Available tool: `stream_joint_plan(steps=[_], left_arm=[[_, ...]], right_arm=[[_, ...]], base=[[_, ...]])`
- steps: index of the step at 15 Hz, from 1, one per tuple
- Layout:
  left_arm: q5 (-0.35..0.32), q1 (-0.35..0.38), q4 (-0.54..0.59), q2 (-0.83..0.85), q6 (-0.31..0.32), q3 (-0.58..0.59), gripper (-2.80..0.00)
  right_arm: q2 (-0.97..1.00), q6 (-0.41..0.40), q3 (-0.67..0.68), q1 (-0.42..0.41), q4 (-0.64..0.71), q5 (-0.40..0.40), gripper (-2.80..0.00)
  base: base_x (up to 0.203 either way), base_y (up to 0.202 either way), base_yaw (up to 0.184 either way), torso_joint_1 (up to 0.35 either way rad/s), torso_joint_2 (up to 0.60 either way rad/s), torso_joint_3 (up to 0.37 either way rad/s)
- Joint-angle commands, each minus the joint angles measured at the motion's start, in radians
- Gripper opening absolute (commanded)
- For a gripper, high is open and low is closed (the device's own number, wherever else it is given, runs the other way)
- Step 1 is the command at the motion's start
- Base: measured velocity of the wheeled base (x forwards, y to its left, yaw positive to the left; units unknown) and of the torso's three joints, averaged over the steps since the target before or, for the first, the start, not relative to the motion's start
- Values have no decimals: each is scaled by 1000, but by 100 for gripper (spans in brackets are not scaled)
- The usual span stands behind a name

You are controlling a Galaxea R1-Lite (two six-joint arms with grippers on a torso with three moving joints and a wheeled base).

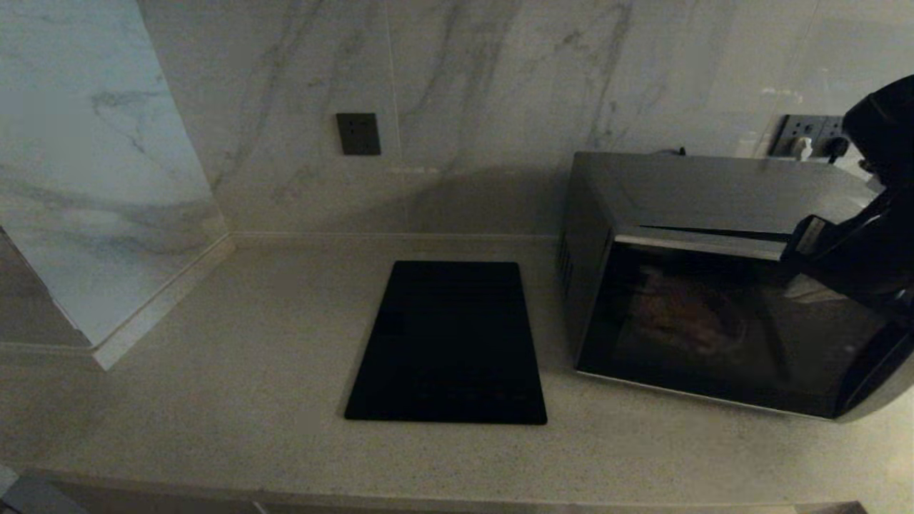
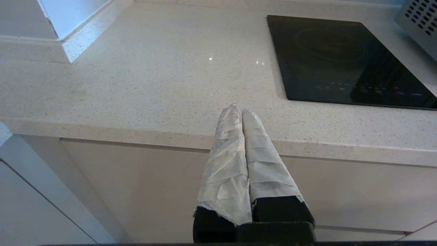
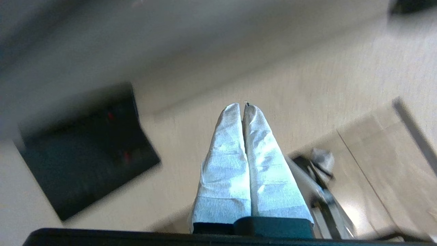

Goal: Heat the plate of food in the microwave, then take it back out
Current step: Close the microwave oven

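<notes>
Plate of food (image 1: 689, 321) dimly seen inside microwave (image 1: 714, 285), behind slightly ajar black door, far right on counter. Right gripper (image 3: 244, 107) nearer, jaws together, empty, up by microwave's right end; plate left of it, behind glass. Left gripper (image 2: 239, 112) parked near counter's front edge, jaws together. Count: 1 plate, 1 microwave, 1 black slab (image 1: 450, 343), 2 grippers.

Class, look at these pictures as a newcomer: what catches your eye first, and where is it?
The microwave at the counter's right, door slightly ajar, with the plate of food dimly visible behind the glass. Left of it a black slab lies flat on the counter. The right arm looms over the microwave's right end.
</notes>
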Motion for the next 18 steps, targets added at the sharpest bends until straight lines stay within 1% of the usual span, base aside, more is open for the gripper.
stream_joint_plan(steps=[1, 4, 6, 9, 12, 16, 18], left_arm=[[0, 0, 0, 1, 0, 0, -280], [0, 0, 0, 2, 0, 0, -280], [0, 0, 0, 2, 0, 0, -280], [0, 0, 0, 0, 0, 0, -280], [0, 0, 0, 2, 0, 0, -280], [0, 0, 0, 1, 0, 0, -280], [0, 0, 0, 1, 0, 0, -280]], right_arm=[[15, -14, 21, -95, -106, -2, -280], [28, -67, 82, -211, -276, -2, -280], [29, -80, 110, -261, -331, 0, -280], [28, -81, 127, -313, -374, 13, -280], [25, -78, 151, -360, -396, 87, -280], [-25, -79, 179, -407, -395, 137, -280], [-66, -80, 198, -454, -391, 174, -280]], base=[[0, 0, 0, 0, 0, 0], [0, 0, 0, 0, 0, 0], [0, 0, 0, 0, 0, 0], [0, 0, 0, 0, 0, 0], [0, 0, 0, 0, 0, 0], [0, 0, 0, 0, 0, 0], [0, 0, 0, 0, 0, 0]])
